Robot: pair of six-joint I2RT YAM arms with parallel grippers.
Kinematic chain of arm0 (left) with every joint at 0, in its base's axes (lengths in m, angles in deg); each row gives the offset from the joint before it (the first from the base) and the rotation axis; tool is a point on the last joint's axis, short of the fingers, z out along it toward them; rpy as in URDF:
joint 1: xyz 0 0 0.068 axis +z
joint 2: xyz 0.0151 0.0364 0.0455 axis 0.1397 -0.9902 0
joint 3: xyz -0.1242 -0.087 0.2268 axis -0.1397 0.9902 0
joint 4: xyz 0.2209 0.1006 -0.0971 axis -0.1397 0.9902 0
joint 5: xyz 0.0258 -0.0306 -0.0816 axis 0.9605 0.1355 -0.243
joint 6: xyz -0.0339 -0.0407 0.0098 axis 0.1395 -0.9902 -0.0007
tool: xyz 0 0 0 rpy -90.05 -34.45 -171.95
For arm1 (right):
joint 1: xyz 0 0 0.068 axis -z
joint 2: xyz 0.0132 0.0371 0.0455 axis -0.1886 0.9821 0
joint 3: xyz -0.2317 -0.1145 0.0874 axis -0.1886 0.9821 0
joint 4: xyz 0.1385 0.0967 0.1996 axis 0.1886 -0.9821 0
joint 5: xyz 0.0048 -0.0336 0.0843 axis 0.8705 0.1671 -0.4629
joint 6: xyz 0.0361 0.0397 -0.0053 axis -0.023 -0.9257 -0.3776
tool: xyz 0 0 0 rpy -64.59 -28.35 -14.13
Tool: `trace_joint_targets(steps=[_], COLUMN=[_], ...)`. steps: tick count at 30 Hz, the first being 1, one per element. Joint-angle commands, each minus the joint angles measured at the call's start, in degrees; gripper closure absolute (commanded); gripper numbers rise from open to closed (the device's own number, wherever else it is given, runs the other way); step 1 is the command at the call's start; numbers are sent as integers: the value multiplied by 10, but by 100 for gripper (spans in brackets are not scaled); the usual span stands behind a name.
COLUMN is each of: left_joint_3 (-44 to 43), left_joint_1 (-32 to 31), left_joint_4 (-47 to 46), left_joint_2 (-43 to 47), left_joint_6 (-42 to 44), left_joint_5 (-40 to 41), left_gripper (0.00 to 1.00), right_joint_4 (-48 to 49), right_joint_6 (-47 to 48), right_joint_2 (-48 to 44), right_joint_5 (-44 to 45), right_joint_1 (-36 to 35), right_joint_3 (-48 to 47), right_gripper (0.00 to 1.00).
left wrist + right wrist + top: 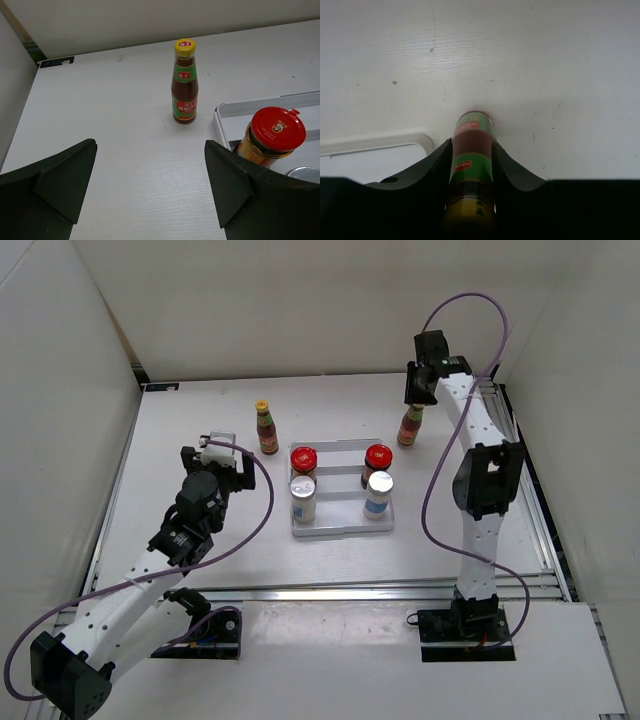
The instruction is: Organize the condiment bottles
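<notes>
My right gripper [414, 407] [471, 146] is shut on the neck of a slim dark-red sauce bottle [409, 430] [472, 131] with a yellow cap. That bottle is upright just right of the tray's far corner. A second sauce bottle [266, 430] [184, 85] stands left of the white tray [340, 530] [220, 112]. The tray holds two red-lidded jars [303, 458] [378, 455] at the back and two silver-topped shakers [303, 496] [379, 490] in front. My left gripper [222, 448] [150, 182] is open and empty, short of the left bottle, with the near jar [274, 134] by its right finger.
White walls close in the table on the left, back and right. A metal rail [330, 592] runs along the near edge in front of both arm bases. A purple cable [470, 310] loops above the right arm.
</notes>
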Motion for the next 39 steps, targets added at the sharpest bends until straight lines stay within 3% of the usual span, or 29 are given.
trace_joint_targets(steps=[1,8,15,35,38,39], left_joint_3=[2,2,2,2,2,2], left_joint_1=[-2,-2,-2,-2,-2,-2], left_joint_4=[-7,-7,-7,-12,-12,-12], left_joint_2=[2,2,-3,-3,-3,-3], left_joint_6=[2,2,2,8,8,8], left_joint_5=[10,16,16,16,16,16], left_gripper=[0,0,0,0,0,0], right_joint_4=[18,18,18,57,57,57], right_joint_6=[8,19,13,1,1,1], right_joint_2=[-116,-152,-132,-57,-51,-51], right_joint_5=[42,6,-52,-51,-51,-51], right_joint_1=[-27,-72,-101,-117,-117,-117], right_joint_3=[-9,-9,-3,67,72,72], right_gripper=[99,99,99,99,93,79])
